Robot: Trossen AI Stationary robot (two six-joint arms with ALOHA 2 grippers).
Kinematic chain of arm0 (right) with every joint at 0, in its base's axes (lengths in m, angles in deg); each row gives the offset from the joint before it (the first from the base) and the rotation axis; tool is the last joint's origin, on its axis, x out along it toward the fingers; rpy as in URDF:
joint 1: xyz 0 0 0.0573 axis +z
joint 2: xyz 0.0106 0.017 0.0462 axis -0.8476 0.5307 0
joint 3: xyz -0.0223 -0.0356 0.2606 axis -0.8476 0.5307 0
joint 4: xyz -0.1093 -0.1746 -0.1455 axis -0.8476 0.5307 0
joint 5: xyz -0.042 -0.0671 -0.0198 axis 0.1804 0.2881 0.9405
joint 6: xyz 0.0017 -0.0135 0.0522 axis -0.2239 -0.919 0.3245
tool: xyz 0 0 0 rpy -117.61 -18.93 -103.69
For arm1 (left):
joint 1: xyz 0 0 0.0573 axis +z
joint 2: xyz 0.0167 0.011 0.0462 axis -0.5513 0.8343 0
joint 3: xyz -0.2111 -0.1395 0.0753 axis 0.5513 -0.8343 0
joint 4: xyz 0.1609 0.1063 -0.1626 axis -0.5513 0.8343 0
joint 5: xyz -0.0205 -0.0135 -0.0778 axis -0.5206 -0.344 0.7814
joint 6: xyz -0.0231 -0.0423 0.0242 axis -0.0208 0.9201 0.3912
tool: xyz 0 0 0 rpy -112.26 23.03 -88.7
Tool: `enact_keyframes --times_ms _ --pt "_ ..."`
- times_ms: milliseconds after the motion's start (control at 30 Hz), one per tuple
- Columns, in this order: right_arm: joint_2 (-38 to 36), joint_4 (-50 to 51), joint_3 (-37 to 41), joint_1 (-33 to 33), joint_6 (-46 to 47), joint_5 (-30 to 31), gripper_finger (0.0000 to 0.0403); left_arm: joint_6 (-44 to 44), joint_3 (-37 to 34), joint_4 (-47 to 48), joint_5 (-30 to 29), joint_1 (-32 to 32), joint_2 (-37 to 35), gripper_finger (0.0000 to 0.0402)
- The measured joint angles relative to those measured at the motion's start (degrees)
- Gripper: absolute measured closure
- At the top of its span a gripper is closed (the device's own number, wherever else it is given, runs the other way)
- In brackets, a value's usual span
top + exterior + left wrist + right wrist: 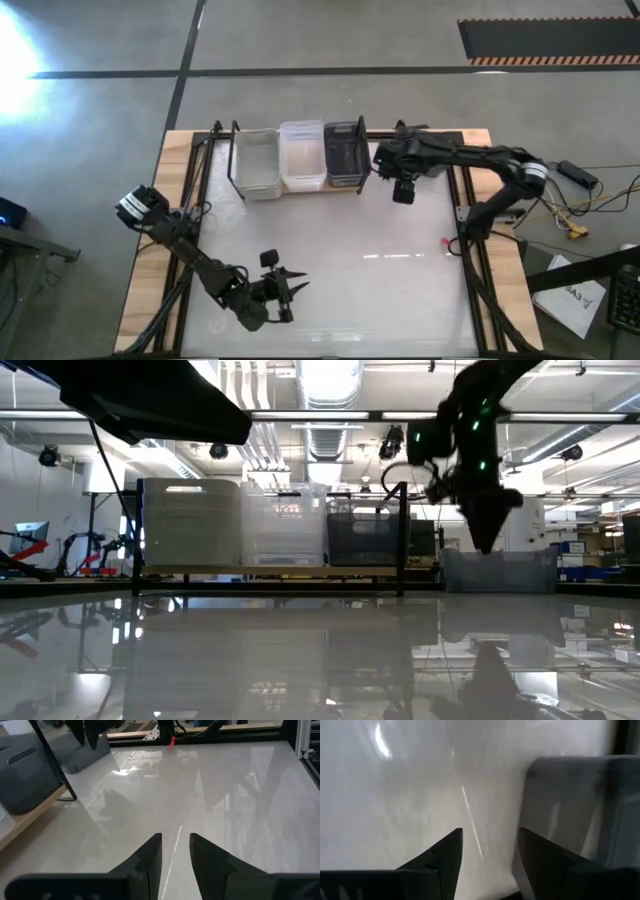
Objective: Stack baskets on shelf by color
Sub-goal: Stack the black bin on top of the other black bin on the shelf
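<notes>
Three baskets stand side by side with their bottoms on the shelf at the table's far edge: a whitish one, a clear one and a dark grey one. My right gripper hangs above the table just right of the dark grey basket, pointing steeply down, open, with nothing between its fingers. My left gripper is near the table's front edge, left of centre. It points across the bare tabletop with a narrow gap between its fingers and nothing in it.
Black wire uprights stand at the shelf's ends. A small red thing lies by the table's right edge. Bare white tabletop stretches between the shelf and my left gripper.
</notes>
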Motion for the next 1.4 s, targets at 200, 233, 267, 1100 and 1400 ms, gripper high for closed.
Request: enact_keyframes --times_ms 200,233,267,1100,1400 --pt "6.98 0.85 0.00 -6.46 -3.07 3.19 0.0232 0.02 0.00 -0.02 0.00 0.00 -0.02 0.0318" --pt "7.26 0.98 0.02 -7.62 -3.71 2.87 0.0235 0.04 0.00 -0.02 0.00 0.00 -0.02 0.0318" --pt "7.28 0.88 0.02 -8.64 -4.15 2.74 0.0239 0.06 0.00 -0.02 0.00 0.00 -0.02 0.0318" --pt "-2.77 -1.22 9.01 -13.79 -8.68 -12.15 0.0394 0.04 -0.02 -1.53 -0.09 -0.02 -0.07 0.0318" --pt "-11.60 -9.54 9.31 -14.55 -13.20 -3.81 0.0355 0.00 -0.02 -1.67 -0.09 0.02 -0.07 0.0318"
